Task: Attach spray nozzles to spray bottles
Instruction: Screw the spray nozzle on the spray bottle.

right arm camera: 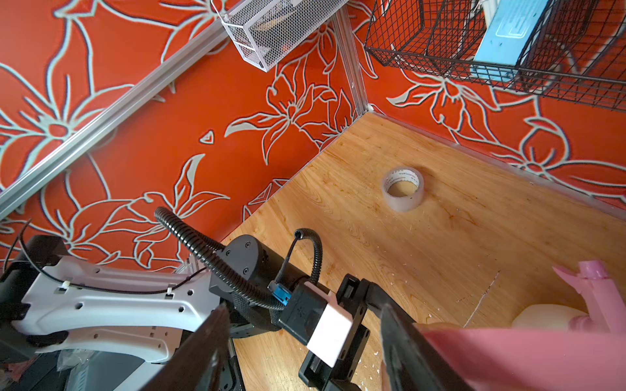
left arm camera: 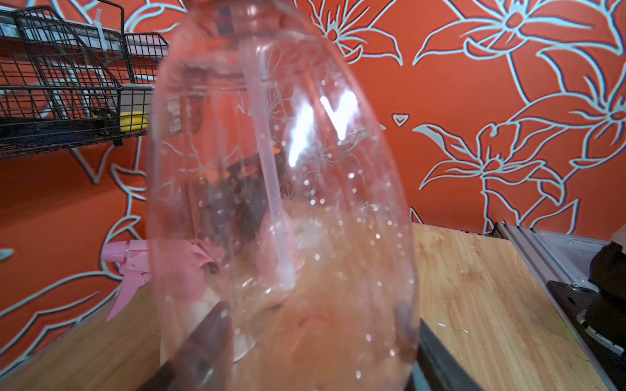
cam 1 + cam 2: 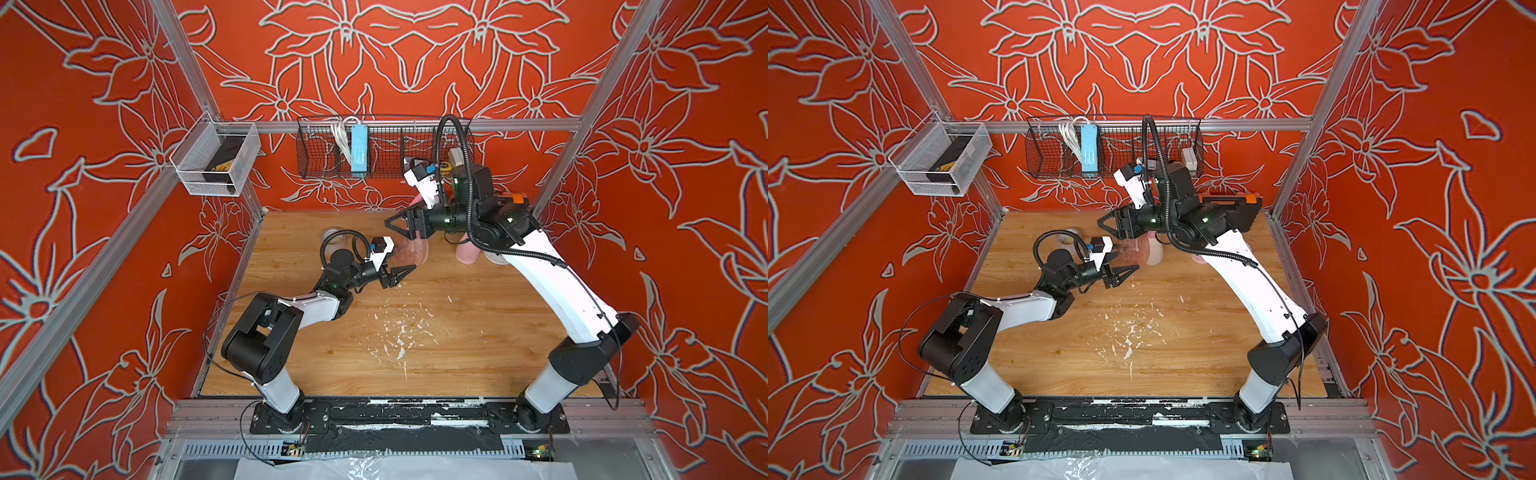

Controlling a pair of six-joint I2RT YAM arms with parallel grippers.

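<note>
Now our left tool (image 3: 411, 271) grips the clear bottle (image 2: 338, 237) toward the back of the table (image 3: 457, 353), tube (image 2: 271, 176) inside; we should close our open right tool (image 3: 392, 224) squarely on its neck, twisting gently

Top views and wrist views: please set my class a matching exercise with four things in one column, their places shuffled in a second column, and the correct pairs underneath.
Things
1. tape roll
2. blue box
3. transparent bottle
4. black box

Places
A. in the white mesh basket
B. gripped in the left hand
C. lying flat on the wooden table
D. in the black wire basket on the back wall

Pairs: 1-C, 2-D, 3-B, 4-A
</note>
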